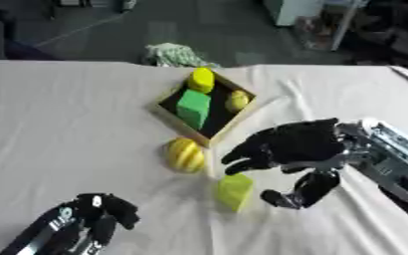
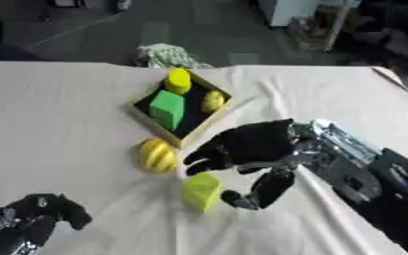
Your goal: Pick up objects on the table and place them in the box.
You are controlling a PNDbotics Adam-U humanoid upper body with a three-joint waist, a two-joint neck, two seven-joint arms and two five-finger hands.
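Down at the lower left the left hand [image 1: 90, 214] rests idle, fingers curled on nothing. The striped yellow ball [image 1: 185, 155] lies just outside the box [image 1: 165, 113]. Near it the yellow-green block [image 1: 235, 191] (probably light and stiff) sits under the right hand [image 1: 286, 147], fingers spread and holding nothing; flat opposite faces look best to pinch

No writing, label, brand, number or sign can be read anywhere in either view. The faces of the green block [image 1: 193, 106] in the shallow wooden box with a dark floor [image 1: 173, 119], the yellow-green block [image 1: 235, 191] on the white tablecloth [image 1: 68, 124], and the silver forearm of the black right hand [image 1: 290, 144] show no legible marks.
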